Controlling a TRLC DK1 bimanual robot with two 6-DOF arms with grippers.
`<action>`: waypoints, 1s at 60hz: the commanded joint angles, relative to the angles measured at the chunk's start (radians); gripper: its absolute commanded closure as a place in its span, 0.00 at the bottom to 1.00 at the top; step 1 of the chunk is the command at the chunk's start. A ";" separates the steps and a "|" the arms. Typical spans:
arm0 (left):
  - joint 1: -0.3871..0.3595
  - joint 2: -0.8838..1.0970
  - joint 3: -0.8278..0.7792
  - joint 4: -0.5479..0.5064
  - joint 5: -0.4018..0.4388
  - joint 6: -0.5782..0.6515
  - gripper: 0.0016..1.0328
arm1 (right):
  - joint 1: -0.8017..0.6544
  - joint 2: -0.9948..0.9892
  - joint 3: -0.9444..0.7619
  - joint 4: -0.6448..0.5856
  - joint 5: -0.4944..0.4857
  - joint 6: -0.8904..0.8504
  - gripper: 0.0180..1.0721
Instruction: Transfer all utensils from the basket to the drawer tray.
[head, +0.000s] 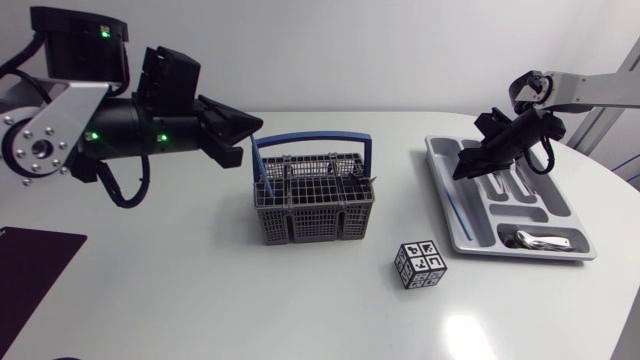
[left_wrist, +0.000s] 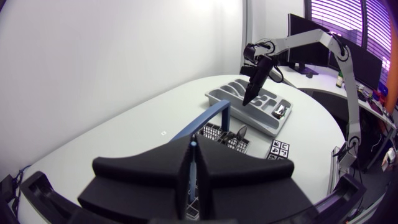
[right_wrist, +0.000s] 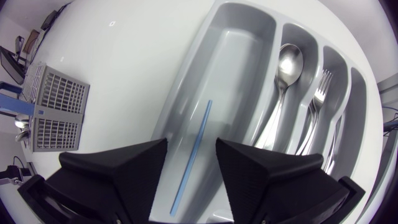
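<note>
The drawer tray (head: 470, 236) holds cutlery; the basket (head: 313, 212) sits mid-table. The right gripper (head: 462, 168) hangs spread and empty over the tray. The left gripper (head: 244, 143), pressed closed on a thin blue stick, is beside the basket. The basket's spoon (left_wrist: 242, 132), probably steel, is stiff and slick: pinch its upstanding end.

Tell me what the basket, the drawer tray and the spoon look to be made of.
The basket looks like matte grey plastic, moulded in a fine grid; its blue handle is probably plastic too. The drawer tray seems to be smooth grey plastic with a soft sheen and rounded moulded walls. The spoon is apparently polished metal, its bowl mirror-bright.
</note>
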 joint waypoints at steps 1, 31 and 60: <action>0.008 -0.038 0.053 -0.026 0.004 0.008 0.96 | 0.008 -0.082 -0.064 0.029 -0.007 -0.001 0.30; -0.026 -0.093 0.181 -0.207 0.051 -0.179 0.97 | 0.299 -0.780 -0.495 0.147 -0.140 -0.105 0.25; -0.069 0.053 0.170 -0.193 0.278 -0.371 0.97 | 0.711 -0.888 -0.628 0.222 -0.165 0.030 0.26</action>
